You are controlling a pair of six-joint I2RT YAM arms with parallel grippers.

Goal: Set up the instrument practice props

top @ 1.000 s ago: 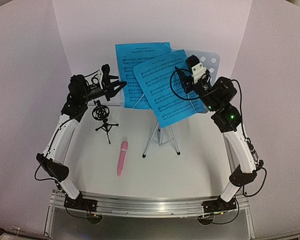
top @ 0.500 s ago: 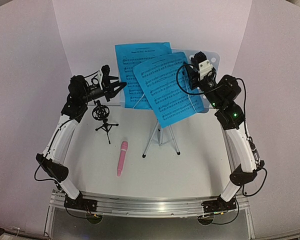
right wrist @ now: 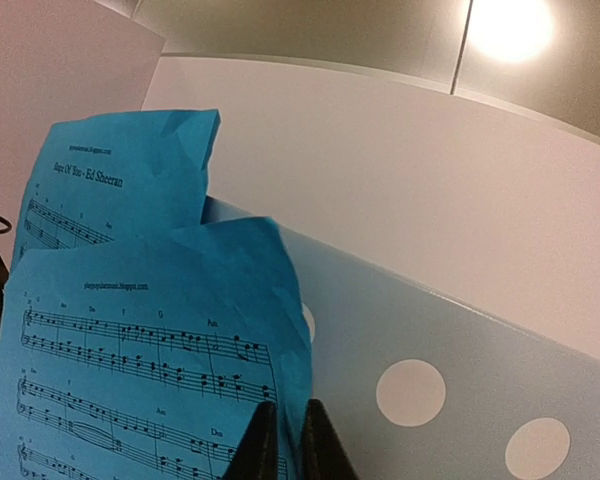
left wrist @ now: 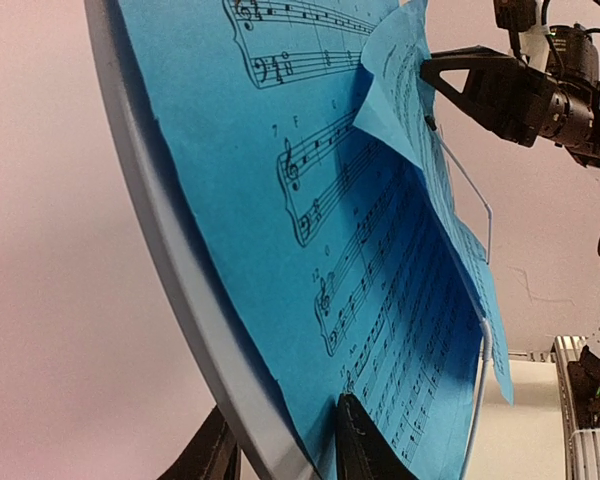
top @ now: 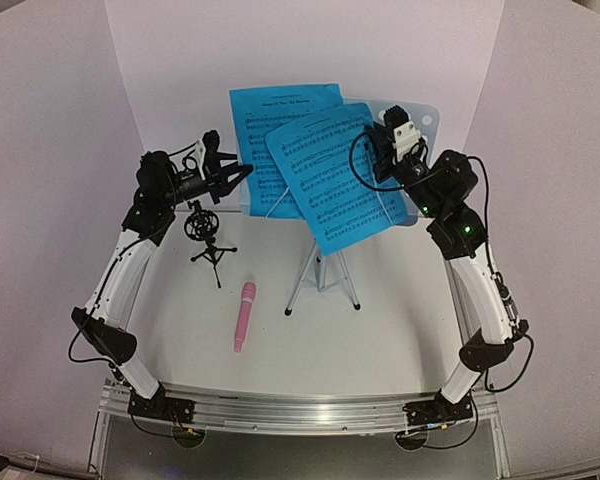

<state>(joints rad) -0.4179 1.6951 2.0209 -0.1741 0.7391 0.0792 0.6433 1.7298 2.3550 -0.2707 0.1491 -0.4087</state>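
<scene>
Rightward along the paper's edge the right gripper has slid, jaws drawn nearly together on the front sheet. Nearest, the microphone lies on the table, apart from its empty holder. The left gripper clamps the stand rim and back sheet. Sheet-straightening seems in hand — next, release gently, then seat the microphone.

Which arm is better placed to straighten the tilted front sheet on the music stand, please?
Right. The right hand sits at the front sheet's right edge, nearly closed on it. The left hand clamps the music stand's left edge, so it probably should keep steadying that.
</scene>
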